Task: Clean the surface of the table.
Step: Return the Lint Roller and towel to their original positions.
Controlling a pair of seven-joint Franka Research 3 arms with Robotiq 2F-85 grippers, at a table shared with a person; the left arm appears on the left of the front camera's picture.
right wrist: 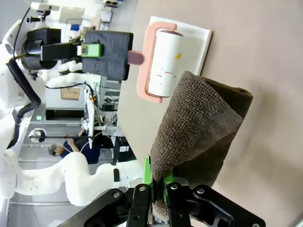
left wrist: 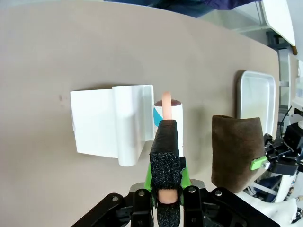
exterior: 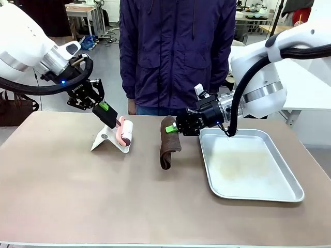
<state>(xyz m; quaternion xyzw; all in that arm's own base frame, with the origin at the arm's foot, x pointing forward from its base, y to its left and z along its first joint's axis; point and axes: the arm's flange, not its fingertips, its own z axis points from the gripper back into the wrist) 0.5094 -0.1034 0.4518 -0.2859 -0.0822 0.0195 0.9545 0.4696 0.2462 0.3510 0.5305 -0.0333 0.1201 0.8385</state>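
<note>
The table [exterior: 67, 191], brownish top, spans the whole near part of the front view, w/ a person [exterior: 176, 51] in a dark jacket standing at its far edge. On it, left of centre: a white stand [exterior: 106, 140] w/ a lint roller [exterior: 124, 132] resting against it, pink frame, white roll. Left gripper [exterior: 110, 115] comes in from the far left, fingers clamped tight on the roller's pink handle; left wrist view shows the handle squeezed between the pads. Just right of the roller, around mid-table, a brown cloth [exterior: 167, 143] hangs folded, lower end clear of the tabletop. Right gripper [exterior: 173, 128] reaches in from the right, jaws closed on the cloth's upper edge; right wrist view shows the fabric pinched between the green pads [right wrist: 147, 176]. Right of the cloth, near the right edge of the table, a metal tray [exterior: 258, 191] lies flat, nothing in it but a faint stain. Roller and cloth near each other, not touching.
</note>
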